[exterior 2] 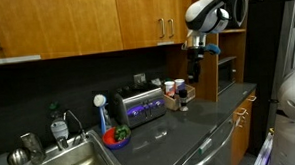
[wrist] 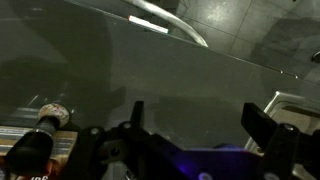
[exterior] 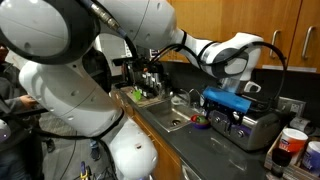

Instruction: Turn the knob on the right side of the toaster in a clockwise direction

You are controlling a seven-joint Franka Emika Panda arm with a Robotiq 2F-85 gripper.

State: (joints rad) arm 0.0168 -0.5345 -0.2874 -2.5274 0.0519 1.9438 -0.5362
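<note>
Task isn't started, as far as I'm seeing. The black two-finger Robotiq gripper (exterior 2: 196,50) is hanging high in front of the wooden wall cupboards (exterior 2: 75,26), well above the boxy brushed-silver toaster with the dark, violet-lit front panel (exterior 2: 139,109). In the wrist view the gripper (wrist: 193,112) is showing its jaws spread wide, holding nothing.

The toaster is sitting on the dark countertop (exterior 2: 190,136) against the back wall, between the steel sink basin (exterior 2: 66,161) and the cluster of red-and-white cups (exterior 2: 174,88). The knob is too small to make out, so I'm not calling its position.

All steps are pending: descend, line up on the right-side knob, close, rotate clockwise.

Room: open air is lying over the counter in front of the toaster. The cups are crowding its right end, so a frontal approach is looking safer than a side one. The blue-handled dish brush (exterior 2: 102,107) is standing just beside the other end, out of the way.
</note>
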